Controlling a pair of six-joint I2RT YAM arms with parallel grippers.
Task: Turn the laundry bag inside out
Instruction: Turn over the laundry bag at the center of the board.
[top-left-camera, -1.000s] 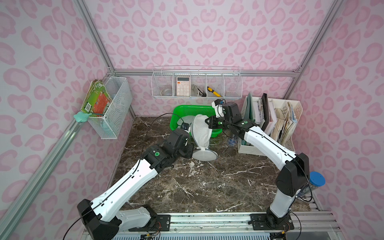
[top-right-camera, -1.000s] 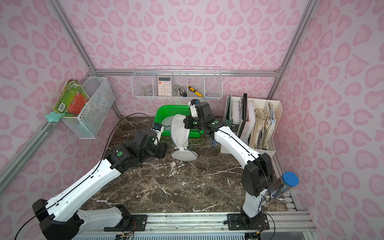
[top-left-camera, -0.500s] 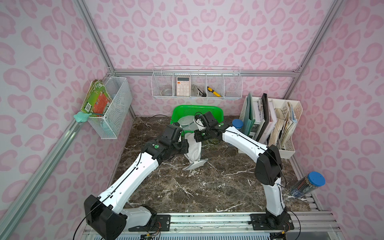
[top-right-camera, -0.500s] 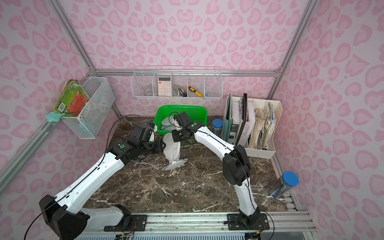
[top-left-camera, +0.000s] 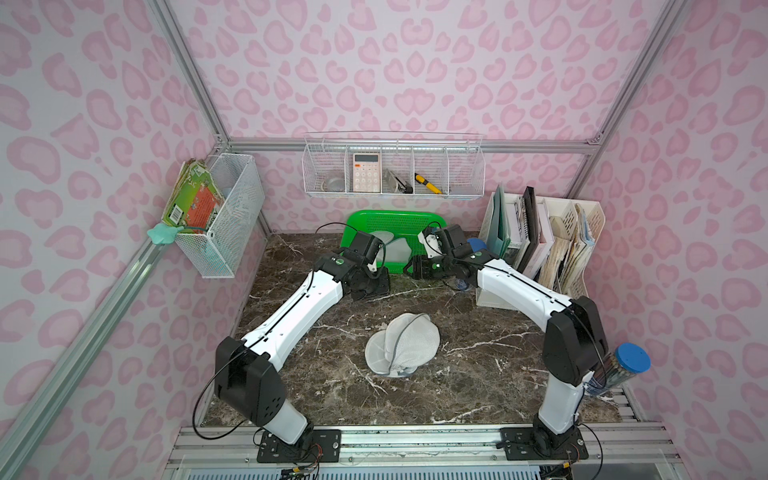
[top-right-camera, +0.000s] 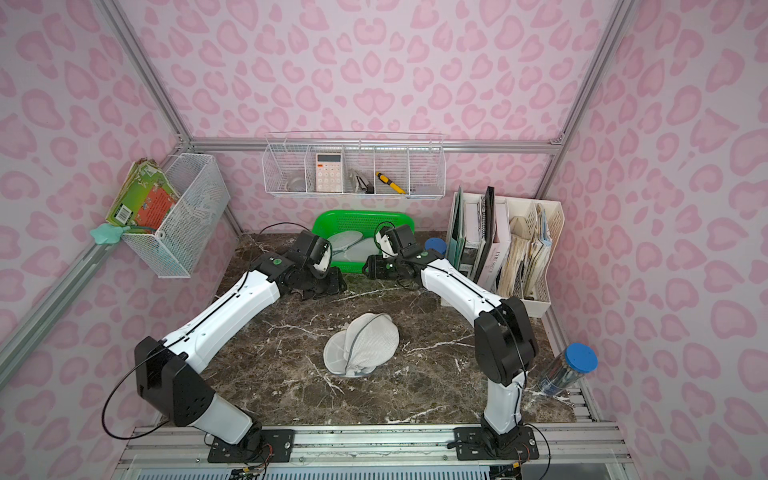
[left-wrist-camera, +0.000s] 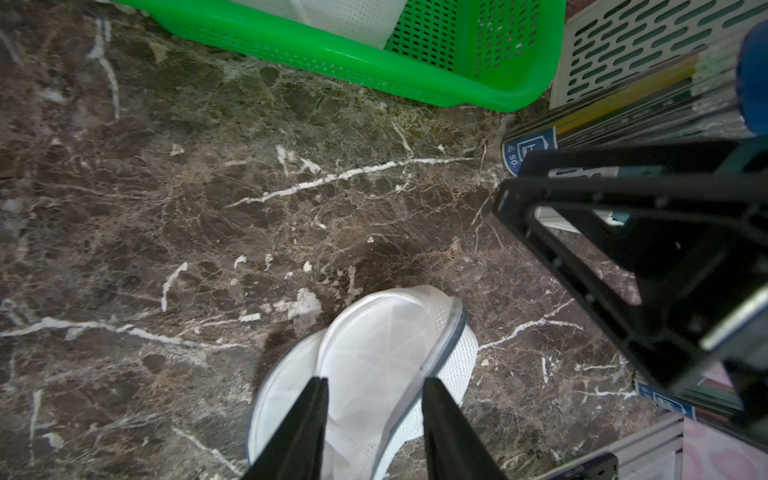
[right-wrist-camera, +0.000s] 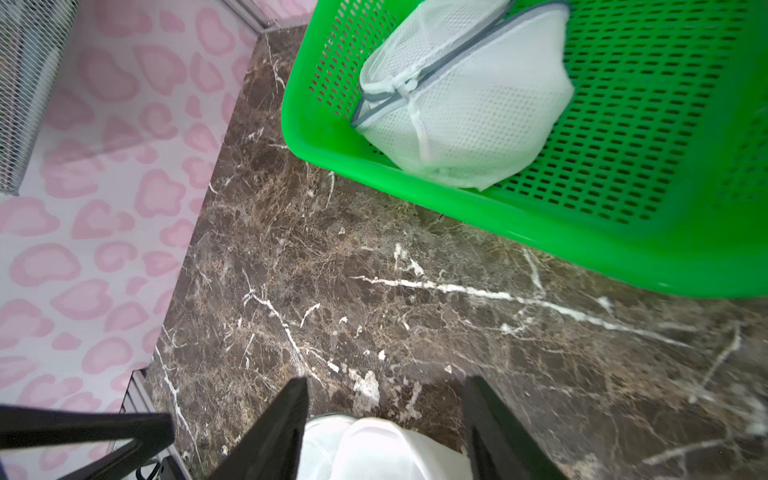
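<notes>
Left gripper (left-wrist-camera: 374, 380) and right gripper (right-wrist-camera: 386, 380) stood open and empty. The laundry bag (top-left-camera: 402, 345) lay crumpled beyond both, untouched. Likely between grasps; next, pinch its rim.

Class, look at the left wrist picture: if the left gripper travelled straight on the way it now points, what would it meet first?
Most likely the white mesh laundry bag lying on the dark marble table: it shows just beyond the parted tips of the left gripper. Depth is unclear.
</notes>
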